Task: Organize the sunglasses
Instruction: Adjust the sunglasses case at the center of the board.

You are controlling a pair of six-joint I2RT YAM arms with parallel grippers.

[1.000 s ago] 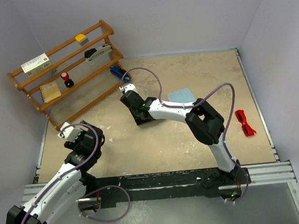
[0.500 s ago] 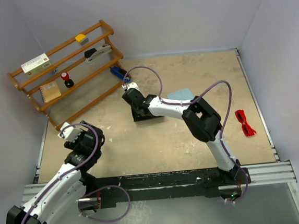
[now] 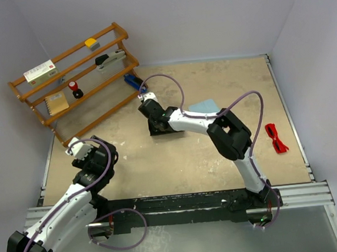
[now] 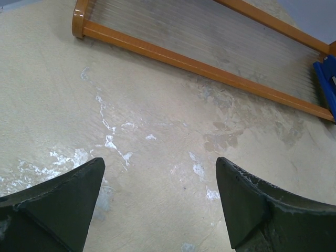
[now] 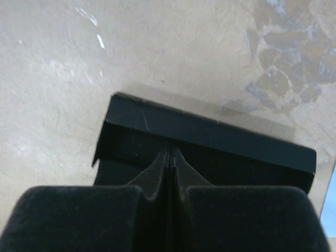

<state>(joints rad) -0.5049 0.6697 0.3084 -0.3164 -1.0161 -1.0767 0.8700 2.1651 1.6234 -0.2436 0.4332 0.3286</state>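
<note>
The sunglasses (image 3: 276, 138) lie on the table (image 3: 189, 159), well to the right of the right gripper (image 5: 169, 152), long axis roughly near-to-far. That gripper is pressed together at the case (image 5: 210, 142). The right arm is nearer. The left gripper (image 4: 160, 173) is spread.

The scuffed, sand-coloured table (image 3: 160, 162) carries a wooden rack (image 3: 102, 78) at its far left and a blue item (image 3: 133, 82) just beside the rack's right end. A black case (image 3: 164, 128) sits near the middle, a pale blue cloth (image 3: 205, 107) lies to its right, and red sunglasses (image 3: 276, 138) lie well apart by the right edge.
</note>
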